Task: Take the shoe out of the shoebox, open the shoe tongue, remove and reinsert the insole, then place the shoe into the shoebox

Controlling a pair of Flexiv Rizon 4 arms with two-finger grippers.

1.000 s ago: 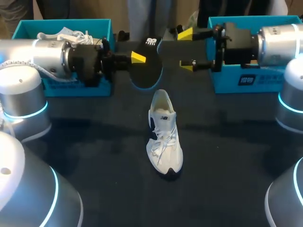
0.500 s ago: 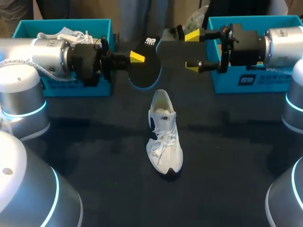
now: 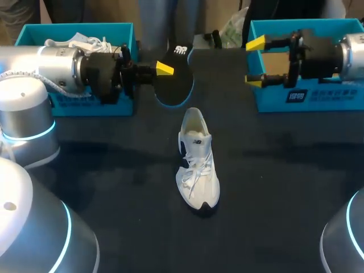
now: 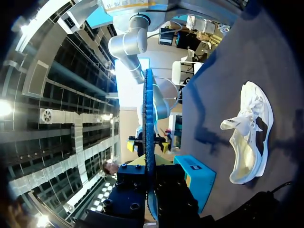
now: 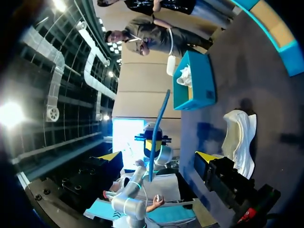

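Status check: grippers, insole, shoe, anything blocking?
Left gripper shut on insole, held beyond shoe. Right gripper open, empty, by right box. Shoe on its sole, mid-table. Nothing in the way.

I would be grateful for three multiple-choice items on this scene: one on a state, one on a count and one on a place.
1. How does the yellow-tipped right gripper stand?
A. shut on a shoe
B. shut on a lace
C. open and empty

2. How many teal cardboard boxes stand on the table?
A. one
B. two
C. three

3. Where is the flat black insole?
A. clamped in the left gripper, above the table
B. in the right gripper
C. inside a box

Answers:
1 C: its two yellow tips stand apart with nothing between them.
2 B: one box stands at each far corner.
3 A: the left wrist view shows the insole edge-on between that gripper's fingers.
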